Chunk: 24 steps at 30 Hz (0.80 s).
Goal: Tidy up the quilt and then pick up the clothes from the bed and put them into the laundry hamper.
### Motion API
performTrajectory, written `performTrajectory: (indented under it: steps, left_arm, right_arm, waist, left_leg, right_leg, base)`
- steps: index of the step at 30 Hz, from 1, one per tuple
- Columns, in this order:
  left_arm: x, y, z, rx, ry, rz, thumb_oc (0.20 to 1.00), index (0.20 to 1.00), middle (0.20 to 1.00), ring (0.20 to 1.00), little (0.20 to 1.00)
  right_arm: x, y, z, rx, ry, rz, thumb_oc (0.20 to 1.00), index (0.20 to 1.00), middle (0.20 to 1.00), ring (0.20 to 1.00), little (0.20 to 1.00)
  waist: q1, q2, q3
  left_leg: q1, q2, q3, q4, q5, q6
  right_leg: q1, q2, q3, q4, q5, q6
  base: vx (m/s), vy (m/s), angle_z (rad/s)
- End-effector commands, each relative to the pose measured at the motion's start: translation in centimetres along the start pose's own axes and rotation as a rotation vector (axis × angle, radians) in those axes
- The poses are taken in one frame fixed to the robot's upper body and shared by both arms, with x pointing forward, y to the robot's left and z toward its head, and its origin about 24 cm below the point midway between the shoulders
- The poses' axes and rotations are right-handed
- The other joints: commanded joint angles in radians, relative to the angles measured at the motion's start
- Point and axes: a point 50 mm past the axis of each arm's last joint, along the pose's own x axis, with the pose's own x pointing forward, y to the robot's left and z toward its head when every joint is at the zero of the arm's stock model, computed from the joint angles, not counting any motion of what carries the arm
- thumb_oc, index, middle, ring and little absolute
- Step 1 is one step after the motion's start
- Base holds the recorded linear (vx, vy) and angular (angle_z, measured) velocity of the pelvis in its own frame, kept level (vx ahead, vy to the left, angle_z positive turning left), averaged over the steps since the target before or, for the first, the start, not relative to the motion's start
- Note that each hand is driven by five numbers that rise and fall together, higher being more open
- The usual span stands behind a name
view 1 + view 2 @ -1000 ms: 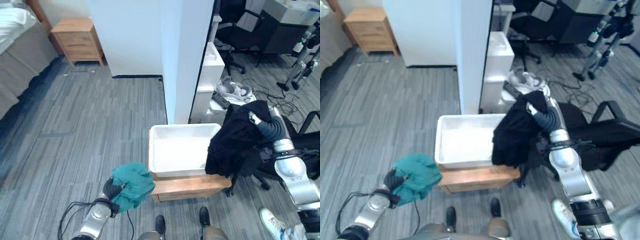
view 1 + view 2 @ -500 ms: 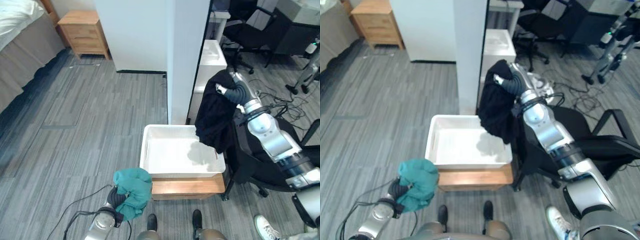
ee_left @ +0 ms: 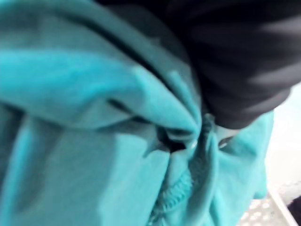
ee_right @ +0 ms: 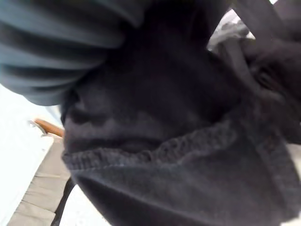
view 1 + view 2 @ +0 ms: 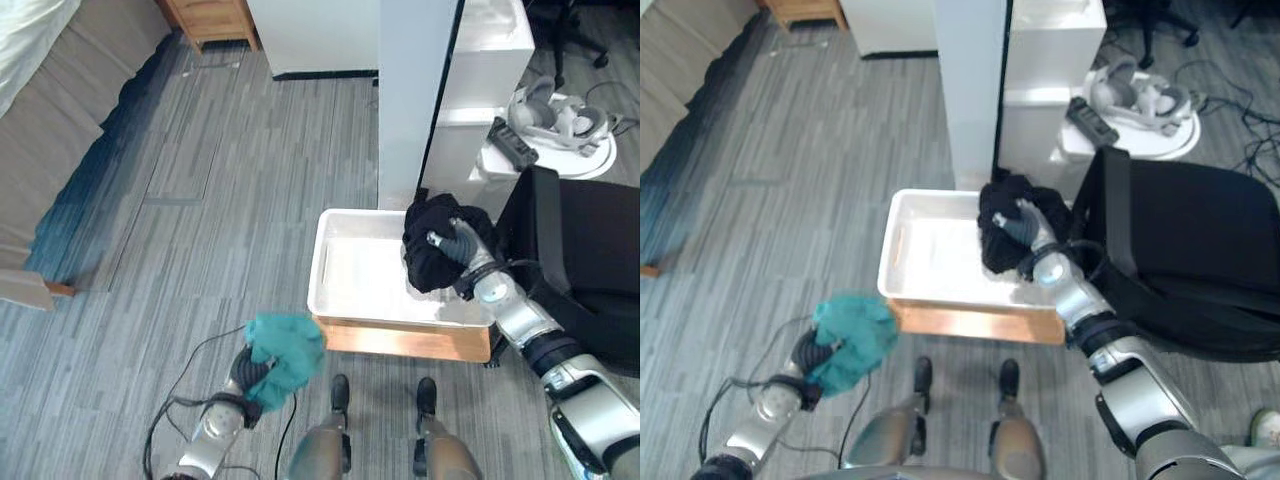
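Step in hand looked like dropping the black garment [image 5: 432, 252] into the hamper [image 5: 345, 285]. Right hand [image 5: 452, 243] was over the hamper's right end, centre-right of frame, fingers curled into the cloth and clamped on it. The bundle sat low, at or inside the rim near the back right corner; couldn't tell if it touched the floor of the hamper.

To do it well: I'd let go only with the whole bundle inside the rim, since part of it bulged toward the back wall and could drape over the edge. Nudging it toward the hamper's middle first looked safer, then opening the fingers fully so the knit doesn't snag on them.

Left hand [image 5: 248, 368] was at lower left of frame, well short of the hamper, wrapped in the teal garment [image 5: 283, 352] and clamped on it. That one goes in next, and it needs to clear the near rim.

Looks: black piece was thick, soft, with a ribbed hem, bunched into a ball. Teal piece was a light fleecy cloth, crumpled, hanging loose below the hand.
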Motion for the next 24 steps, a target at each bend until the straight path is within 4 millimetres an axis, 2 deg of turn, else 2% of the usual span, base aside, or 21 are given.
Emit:
performTrajectory:
  steps: [1, 2, 3, 6, 7, 9, 10, 12, 13, 14, 15, 18, 20, 21, 22, 23, 24]
  left_arm:
    - [2.0, 4.5, 8.1, 0.009, -0.391, 0.142, 0.200, 0.200, 0.200, 0.200, 0.200]
    - [2.0, 5.4, 9.7, 0.014, -0.457, 0.165, 0.200, 0.200, 0.200, 0.200, 0.200]
    - [2.0, 5.4, 9.7, 0.014, -0.457, 0.165, 0.200, 0.200, 0.200, 0.200, 0.200]
    - [1.5, 7.2, 14.0, 0.029, -0.640, 0.220, 0.200, 0.200, 0.200, 0.200, 0.200]
    - [1.5, 7.2, 14.0, 0.029, -0.640, 0.220, 0.200, 0.200, 0.200, 0.200, 0.200]
    - [1.6, 7.6, 15.4, 0.039, -0.687, 0.240, 0.200, 0.200, 0.200, 0.200, 0.200]
    - [1.8, 7.8, 16.7, 0.065, -0.727, 0.255, 0.200, 0.200, 0.200, 0.200, 0.200]
    - [2.5, 7.5, 18.0, 0.085, -0.748, 0.261, 0.200, 0.200, 0.200, 0.200, 0.200]
    - [2.5, 7.5, 18.0, 0.085, -0.748, 0.261, 0.200, 0.200, 0.200, 0.200, 0.200]
    - [3.3, 7.3, 18.2, 0.075, -0.725, 0.270, 0.200, 0.200, 0.200, 0.200, 0.200]
    - [3.3, 7.2, 18.3, 0.074, -0.726, 0.268, 0.200, 0.200, 0.200, 0.200, 0.200]
    - [4.4, 6.1, 17.9, 0.064, -0.674, 0.251, 0.200, 0.200, 0.200, 0.200, 0.200]
    - [5.1, 5.4, 17.1, 0.087, -0.622, 0.231, 0.200, 0.200, 0.200, 0.200, 0.200]
    - [5.9, 4.9, 16.6, 0.163, -0.575, 0.213, 0.200, 0.200, 0.200, 0.200, 0.200]
    - [6.0, 4.8, 16.6, 0.164, -0.576, 0.211, 0.200, 0.200, 0.200, 0.200, 0.200]
    - [6.6, 4.3, 15.9, 0.186, -0.531, 0.203, 0.200, 0.200, 0.200, 0.200, 0.200]
    - [6.6, 4.2, 15.9, 0.186, -0.532, 0.201, 0.200, 0.200, 0.200, 0.200, 0.200]
  right_arm:
    - [2.1, -1.4, 3.7, -0.139, -0.125, -0.066, 0.200, 0.200, 0.200, 0.200, 0.200]
    - [2.4, -1.5, 3.9, -0.176, -0.123, -0.070, 0.614, 0.614, 0.614, 0.614, 0.614]
    - [2.4, -1.5, 3.9, -0.176, -0.123, -0.070, 1.000, 1.000, 1.000, 1.000, 1.000]
    - [2.5, -0.7, 4.2, -0.246, -0.127, -0.069, 1.000, 1.000, 1.000, 1.000, 1.000]
    - [2.5, -0.7, 4.2, -0.247, -0.127, -0.069, 1.000, 1.000, 1.000, 1.000, 1.000]
    - [2.2, -0.3, 4.5, -0.269, -0.157, -0.062, 1.000, 1.000, 1.000, 1.000, 1.000]
    - [1.6, -0.2, 4.7, -0.288, -0.195, -0.060, 1.000, 1.000, 1.000, 1.000, 1.000]
    - [0.5, -0.5, 4.8, -0.287, -0.243, -0.087, 1.000, 1.000, 1.000, 1.000, 1.000]
    - [0.5, -0.6, 4.8, -0.287, -0.243, -0.087, 1.000, 1.000, 1.000, 1.000, 1.000]
    - [-0.3, -1.2, 4.9, -0.290, -0.276, -0.120, 1.000, 1.000, 1.000, 1.000, 1.000]
    - [-0.4, -1.3, 4.8, -0.291, -0.273, -0.120, 1.000, 1.000, 1.000, 1.000, 1.000]
    - [-2.0, -2.8, 4.9, -0.292, -0.324, -0.181, 1.000, 1.000, 1.000, 1.000, 1.000]
    - [-3.2, -3.4, 4.6, -0.270, -0.339, -0.210, 1.000, 1.000, 1.000, 1.000, 1.000]
    - [-4.4, -3.9, 4.1, -0.245, -0.349, -0.240, 1.000, 1.000, 1.000, 1.000, 1.000]
    - [-4.5, -3.9, 4.0, -0.245, -0.347, -0.241, 1.000, 1.000, 1.000, 1.000, 1.000]
    - [-5.6, -4.4, 3.5, -0.222, -0.349, -0.275, 1.000, 1.000, 1.000, 1.000, 1.000]
    - [-5.7, -4.5, 3.4, -0.222, -0.346, -0.275, 1.000, 1.000, 1.000, 1.000, 1.000]
  waist:
    - [0.025, 0.004, 0.014]
    - [0.023, 0.009, 0.013]
    - [0.023, 0.009, 0.013]
    - [0.007, 0.011, 0.005]
    - [0.007, 0.011, 0.006]
    - [-0.010, 0.003, 0.000]
    - [-0.030, -0.008, -0.005]
    - [-0.063, -0.031, -0.018]
    - [-0.062, -0.031, -0.018]
    - [-0.089, -0.047, -0.025]
    - [-0.087, -0.046, -0.025]
    - [-0.129, -0.066, -0.035]
    - [-0.153, -0.075, -0.040]
    - [-0.189, -0.084, -0.043]
    - [-0.185, -0.084, -0.043]
    - [-0.216, -0.090, -0.042]
    - [-0.213, -0.089, -0.043]
  left_leg:
    - [0.036, 0.016, 0.068, -0.001, -0.029, -0.074]
    - [0.033, 0.014, 0.069, -0.001, -0.028, -0.075]
    - [0.033, 0.014, 0.069, -0.001, -0.028, -0.075]
    - [0.041, 0.019, 0.082, -0.001, -0.030, -0.079]
    - [0.042, 0.020, 0.083, -0.001, -0.030, -0.080]
    - [0.054, 0.025, 0.091, -0.001, -0.034, -0.081]
    - [0.071, 0.030, 0.102, -0.001, -0.039, -0.082]
    - [0.097, 0.038, 0.120, -0.001, -0.052, -0.080]
    - [0.098, 0.038, 0.120, -0.001, -0.052, -0.080]
    - [0.112, 0.043, 0.135, -0.001, -0.058, -0.079]
    - [0.113, 0.043, 0.136, -0.001, -0.059, -0.079]
    - [0.138, 0.051, 0.171, -0.001, -0.072, -0.076]
    - [0.152, 0.057, 0.196, -0.001, -0.079, -0.074]
    - [0.165, 0.062, 0.224, -0.001, -0.085, -0.072]
    - [0.166, 0.062, 0.226, -0.001, -0.086, -0.072]
    - [0.171, 0.065, 0.247, -0.001, -0.090, -0.071]
    - [0.171, 0.065, 0.248, -0.001, -0.090, -0.071]
  right_leg:
    - [0.023, -0.063, 0.007, -0.004, -0.066, 0.096]
    - [0.019, -0.064, 0.008, -0.004, -0.066, 0.097]
    - [0.019, -0.064, 0.008, -0.004, -0.066, 0.097]
    - [0.024, -0.060, 0.016, -0.004, -0.070, 0.099]
    - [0.024, -0.060, 0.017, -0.004, -0.070, 0.099]
    - [0.031, -0.059, 0.021, -0.004, -0.073, 0.099]
    - [0.043, -0.058, 0.027, -0.004, -0.075, 0.100]
    - [0.057, -0.057, 0.038, -0.004, -0.077, 0.101]
    - [0.057, -0.057, 0.038, -0.004, -0.077, 0.101]
    - [0.060, -0.055, 0.047, -0.004, -0.076, 0.102]
    - [0.061, -0.055, 0.048, -0.004, -0.077, 0.102]
    - [0.061, -0.049, 0.074, -0.004, -0.075, 0.105]
    - [0.059, -0.045, 0.094, -0.004, -0.074, 0.106]
    - [0.052, -0.040, 0.115, -0.004, -0.070, 0.109]
    - [0.052, -0.040, 0.116, -0.004, -0.070, 0.109]
    - [0.042, -0.036, 0.136, -0.004, -0.064, 0.112]
    - [0.042, -0.036, 0.137, -0.004, -0.064, 0.113]
  base:
    - [-0.03, 0.021, 0.03]
    - [0.00, 0.000, 0.00]
    - [-0.01, 0.017, 0.03]
    - [0.00, 0.004, 0.01]
    - [0.00, 0.000, 0.00]
    - [0.00, 0.000, 0.00]
    - [0.00, 0.000, 0.00]
    - [0.03, -0.023, -0.10]
    - [0.03, -0.036, -0.23]
    - [0.01, -0.017, -0.23]
    - [0.02, -0.025, -0.33]
    - [0.01, -0.016, -0.36]
    - [0.01, -0.007, -0.46]
    - [0.01, -0.007, -0.48]
    - [-0.01, -0.010, -0.39]
    - [-0.01, -0.003, -0.39]
    - [-0.02, -0.010, -0.43]
